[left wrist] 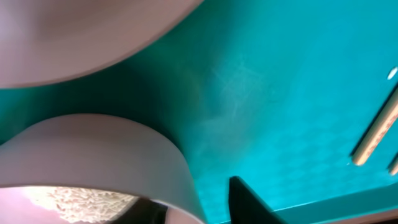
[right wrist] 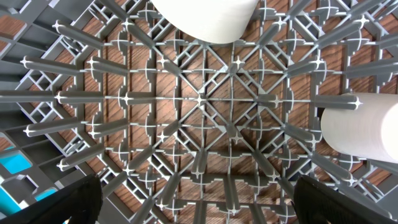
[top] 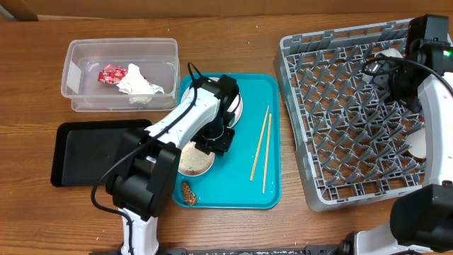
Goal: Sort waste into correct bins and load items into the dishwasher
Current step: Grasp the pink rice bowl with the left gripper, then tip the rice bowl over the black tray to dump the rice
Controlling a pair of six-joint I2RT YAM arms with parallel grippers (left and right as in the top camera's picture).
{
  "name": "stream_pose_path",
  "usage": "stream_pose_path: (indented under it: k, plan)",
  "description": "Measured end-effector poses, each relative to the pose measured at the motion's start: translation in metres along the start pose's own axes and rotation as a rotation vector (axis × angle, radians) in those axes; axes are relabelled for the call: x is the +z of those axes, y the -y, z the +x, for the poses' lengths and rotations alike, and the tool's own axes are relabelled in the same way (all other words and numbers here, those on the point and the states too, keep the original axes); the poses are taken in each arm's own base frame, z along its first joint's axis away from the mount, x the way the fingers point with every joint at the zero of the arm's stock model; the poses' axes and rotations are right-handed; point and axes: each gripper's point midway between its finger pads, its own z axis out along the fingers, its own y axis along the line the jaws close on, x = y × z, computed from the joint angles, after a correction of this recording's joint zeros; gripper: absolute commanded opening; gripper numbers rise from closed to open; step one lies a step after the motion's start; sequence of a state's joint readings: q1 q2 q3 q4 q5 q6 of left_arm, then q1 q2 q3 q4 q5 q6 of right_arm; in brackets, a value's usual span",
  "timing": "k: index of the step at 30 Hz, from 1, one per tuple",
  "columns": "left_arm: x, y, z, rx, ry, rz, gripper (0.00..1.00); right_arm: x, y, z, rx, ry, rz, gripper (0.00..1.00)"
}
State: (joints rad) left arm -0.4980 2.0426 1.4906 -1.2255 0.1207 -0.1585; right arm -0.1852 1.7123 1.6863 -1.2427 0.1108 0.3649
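My left gripper (top: 214,139) is nearly closed on the teal tray (top: 265,195). It straddles the rim of a small white bowl (top: 192,159) holding rice (left wrist: 74,199), with one finger inside and one outside (left wrist: 196,199). Another white dish (top: 238,106) lies partly under the arm. The chopsticks (top: 260,145) and a brown lump (top: 188,192) lie on the tray. The red wrapper (top: 111,74) and napkin (top: 139,85) sit in the clear tub (top: 120,44). My right gripper (top: 394,76) is open and empty above the grey rack (top: 340,106); the right wrist view shows it too (right wrist: 196,193).
The black tray (top: 92,152) lies left of the teal tray and looks bare. Two white dishes stand in the rack, one at the back (top: 388,53) (right wrist: 205,18) and one at its right side (top: 419,145) (right wrist: 360,130). Upright pegs fill the rack.
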Motion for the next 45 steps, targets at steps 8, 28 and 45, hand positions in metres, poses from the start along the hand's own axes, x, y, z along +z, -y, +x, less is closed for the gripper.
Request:
stream_pose_path:
  k: [8,28,45]
  plan:
    - [0.006,-0.001,0.003,-0.004,-0.008,-0.003,0.04,0.000,0.000,0.001,0.000,-0.004,0.001,1.00]
    - [-0.035,-0.010,-0.003,-0.073,0.070,-0.043,0.04,0.000,0.001,0.001,-0.011,-0.006,0.002,1.00]
    - [-0.133,-0.129,0.004,-0.411,0.386,0.209,0.04,0.000,0.001,0.001,-0.036,-0.005,0.003,1.00]
